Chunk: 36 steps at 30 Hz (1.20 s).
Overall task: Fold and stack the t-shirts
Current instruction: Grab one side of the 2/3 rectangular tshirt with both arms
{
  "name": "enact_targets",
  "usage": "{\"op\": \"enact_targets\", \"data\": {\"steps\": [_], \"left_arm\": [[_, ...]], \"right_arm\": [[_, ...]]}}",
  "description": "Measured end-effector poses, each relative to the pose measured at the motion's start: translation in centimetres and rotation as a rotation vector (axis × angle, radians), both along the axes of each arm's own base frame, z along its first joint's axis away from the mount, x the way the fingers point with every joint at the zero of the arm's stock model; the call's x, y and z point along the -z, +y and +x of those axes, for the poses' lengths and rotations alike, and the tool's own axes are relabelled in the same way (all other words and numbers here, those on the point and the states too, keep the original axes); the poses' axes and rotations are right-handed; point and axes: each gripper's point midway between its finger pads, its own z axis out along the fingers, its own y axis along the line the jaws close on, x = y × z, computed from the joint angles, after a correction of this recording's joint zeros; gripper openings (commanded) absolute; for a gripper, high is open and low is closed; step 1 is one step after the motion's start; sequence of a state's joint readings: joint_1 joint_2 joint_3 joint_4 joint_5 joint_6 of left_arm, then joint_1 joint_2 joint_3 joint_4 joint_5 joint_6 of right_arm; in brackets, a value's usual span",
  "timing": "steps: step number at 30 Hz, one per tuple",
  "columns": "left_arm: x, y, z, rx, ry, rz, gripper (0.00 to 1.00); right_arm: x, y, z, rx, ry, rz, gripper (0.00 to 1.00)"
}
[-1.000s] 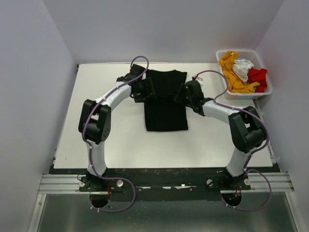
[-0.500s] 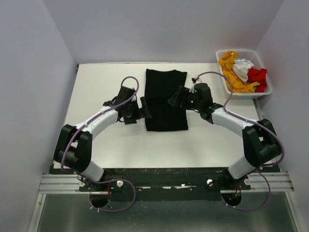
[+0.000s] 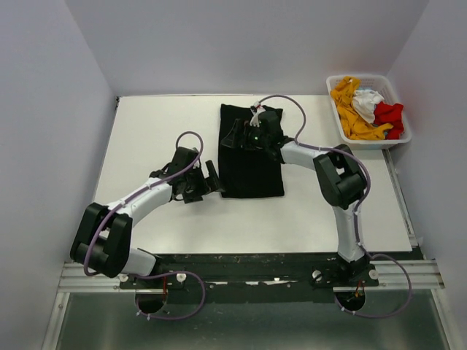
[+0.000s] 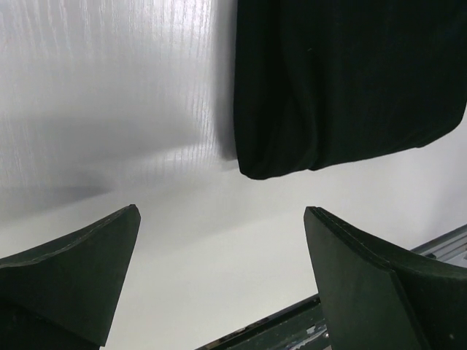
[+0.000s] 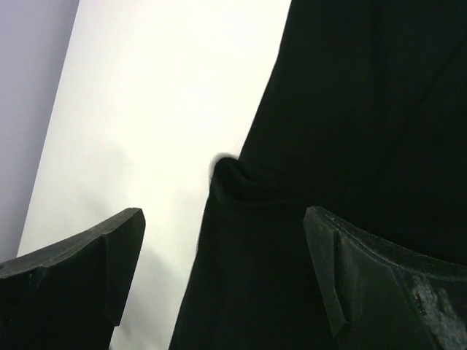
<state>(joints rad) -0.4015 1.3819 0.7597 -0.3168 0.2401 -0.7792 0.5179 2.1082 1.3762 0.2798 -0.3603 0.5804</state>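
the large black cloth t-shirt (image 3: 252,171) is laid part-folded mid-surface (image 3: 153,131). left end effector (image 4: 221,209) and right end effector (image 5: 222,211) are spread wide, empty. the fold could be dragged askew if one layer is pinched.

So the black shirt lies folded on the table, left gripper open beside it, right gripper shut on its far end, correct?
No: the right gripper is open too, above the black shirt and holding nothing, as the right wrist view shows. The rest is right.
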Motion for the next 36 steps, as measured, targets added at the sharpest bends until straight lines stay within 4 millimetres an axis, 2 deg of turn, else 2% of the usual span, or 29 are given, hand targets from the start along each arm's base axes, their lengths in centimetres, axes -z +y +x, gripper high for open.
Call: {"op": "enact_targets", "data": {"steps": [3,5,7,10,13,18,20,23,27,28,32,36], "left_arm": [[0.1,-0.3,0.5,0.001,0.002,-0.002,0.96],[0.2,-0.6,1.1,0.004,0.003,-0.007,0.92],[0.4,-1.0,1.6,0.009,0.009,-0.017,0.84],[0.6,-1.9,2.2,0.021,0.018,-0.040,0.75],[0.7,-2.8,2.5,0.040,0.020,-0.058,0.61],[1.3,-3.9,2.4,0.070,0.033,-0.059,0.51],[1.7,-4.0,2.2,0.076,0.045,-0.056,0.45],[2.4,-4.2,2.2,0.083,0.066,-0.055,0.27],[3.2,-4.4,2.0,0.093,0.086,-0.048,0.10],[3.2,-4.5,1.9,0.096,0.088,-0.047,0.01],[3.2,-4.6,1.9,0.098,0.085,-0.043,0.00],[3.2,-4.6,2.0,0.098,0.083,-0.042,0.00]], "right_arm": [[0.4,0.6,3.9,0.061,-0.041,-0.028,1.00],[0.7,0.6,5.6,0.090,-0.055,-0.052,1.00],[1.2,0.2,5.7,0.101,-0.050,-0.082,1.00],[0.7,-0.9,5.3,0.124,-0.053,-0.113,1.00],[-0.8,-3.3,3.1,0.170,-0.040,-0.153,1.00],[-5.5,-8.5,-1.7,0.312,-0.058,-0.168,1.00],[-6.4,-10.5,-3.9,0.364,-0.058,-0.163,1.00],[-5.3,-13.0,-6.9,0.422,-0.025,-0.178,1.00],[-1.8,-15.8,-10.0,0.487,0.061,-0.240,0.98],[-1.1,-16.3,-10.6,0.494,0.079,-0.251,0.95],[1.5,-17.3,-12.6,0.504,0.147,-0.276,0.83],[2.6,-17.6,-13.7,0.514,0.183,-0.271,0.73]]}}
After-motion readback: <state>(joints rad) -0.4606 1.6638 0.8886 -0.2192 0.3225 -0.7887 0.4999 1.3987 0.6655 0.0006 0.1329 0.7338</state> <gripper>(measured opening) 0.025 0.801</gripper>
